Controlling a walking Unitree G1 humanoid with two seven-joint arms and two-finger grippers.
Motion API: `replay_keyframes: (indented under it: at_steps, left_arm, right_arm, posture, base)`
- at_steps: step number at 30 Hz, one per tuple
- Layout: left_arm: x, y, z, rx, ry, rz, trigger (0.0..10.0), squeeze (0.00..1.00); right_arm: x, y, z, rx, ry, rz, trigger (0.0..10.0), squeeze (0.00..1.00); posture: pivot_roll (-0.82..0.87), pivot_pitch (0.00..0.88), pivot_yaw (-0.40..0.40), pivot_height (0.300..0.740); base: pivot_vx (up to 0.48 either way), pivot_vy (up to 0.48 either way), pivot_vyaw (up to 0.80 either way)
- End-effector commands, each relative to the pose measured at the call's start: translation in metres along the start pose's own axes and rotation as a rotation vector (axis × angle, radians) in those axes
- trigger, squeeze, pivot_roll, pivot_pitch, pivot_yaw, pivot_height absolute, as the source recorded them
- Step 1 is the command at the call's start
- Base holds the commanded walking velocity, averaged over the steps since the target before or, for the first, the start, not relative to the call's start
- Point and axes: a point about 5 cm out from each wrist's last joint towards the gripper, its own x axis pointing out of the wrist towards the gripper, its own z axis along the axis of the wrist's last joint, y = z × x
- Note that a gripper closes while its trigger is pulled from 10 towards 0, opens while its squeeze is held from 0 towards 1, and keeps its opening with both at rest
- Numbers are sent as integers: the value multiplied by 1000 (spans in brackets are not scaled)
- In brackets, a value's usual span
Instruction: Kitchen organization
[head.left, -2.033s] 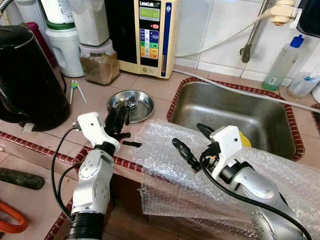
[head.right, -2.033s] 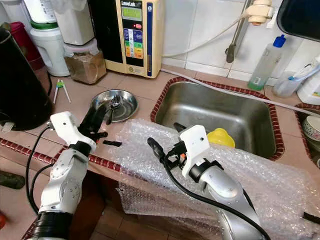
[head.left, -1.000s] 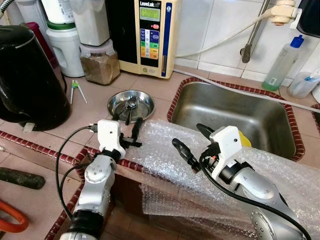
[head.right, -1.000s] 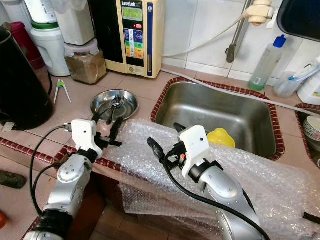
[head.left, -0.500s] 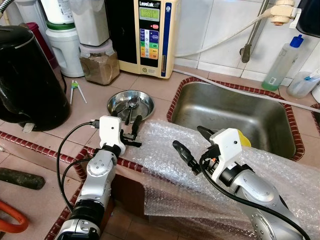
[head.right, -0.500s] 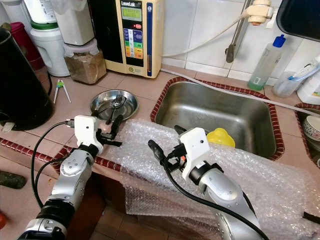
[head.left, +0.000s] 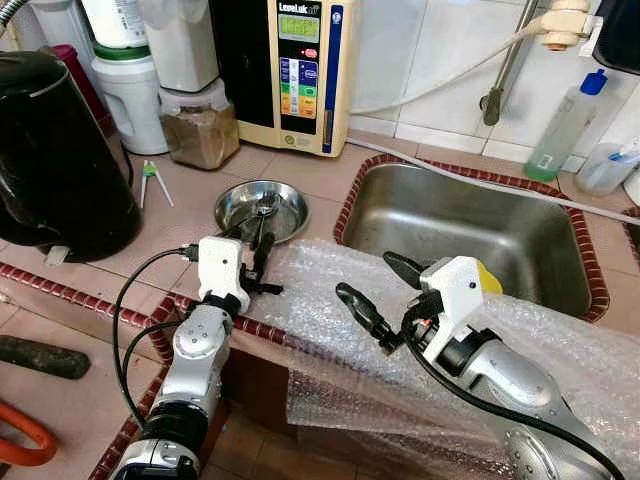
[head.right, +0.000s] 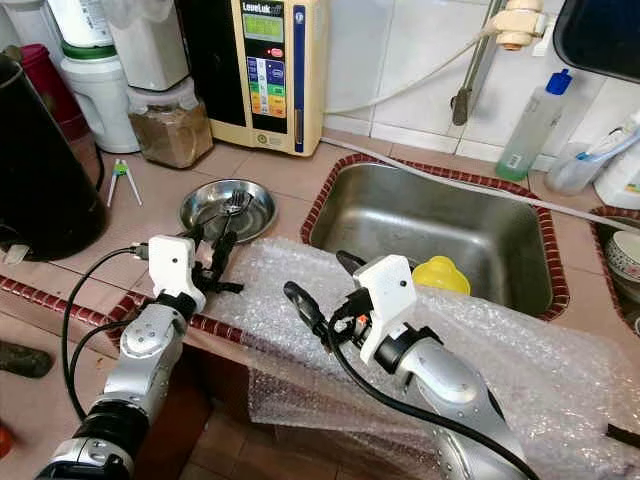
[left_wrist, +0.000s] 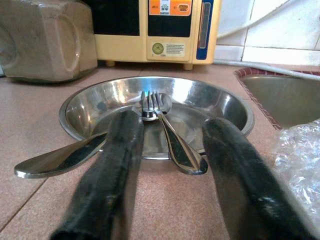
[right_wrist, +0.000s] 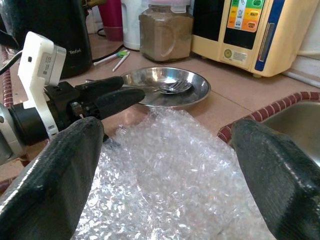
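Low over the tabletop (head.left: 120, 235), the left hand (left_wrist: 167, 165) sits with its two black fingers parted moderately and holding nothing, pointed straight at the steel dish (left_wrist: 90, 102) just ahead. A fork (left_wrist: 162, 125) and a spoon (left_wrist: 57, 159) lie in that dish with their handles hanging out over the near rim toward the hand, the fork handle running between the fingers; that lineup suggests the hand is set to close on the cutlery, though no contact can be made out. Its silver forearm rises from below the tiled edge, wrist bent so the hand lies nearly flat.

Beside it, a sheet of bubble wrap (head.left: 330, 300) is draped over the tabletop edge and the near rim of the sink (head.left: 560, 250), probably laid there as padding. The right hand (head.left: 378, 292) hovers above this sheet, fingers spread wide and empty, its arm reaching in from the lower right. A yellow object (head.right: 440, 273) rests in the sink behind it. Farther back stand a black kettle (head.left: 55, 150) and a jar of brown powder (head.left: 200, 125).
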Motion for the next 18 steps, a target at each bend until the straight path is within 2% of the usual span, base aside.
replay_keyframes:
  at_steps: [1, 18]
  left_arm:
    - [-1, 2, 0, 1, -4, 10, 0, 0]
    - [1, 1, 0, -3, -13, 5, 0, 0]
  right_arm:
    - [-2, 2, 2, -8, 0, 8, 10000, 0]
    - [-2, -2, 1, -22, 14, -14, 10000, 0]
  posture:
    - [-60, 48, 8, 740]
    - [-59, 48, 9, 740]
  base:
    - [0, 0, 0]
    - [0, 0, 0]
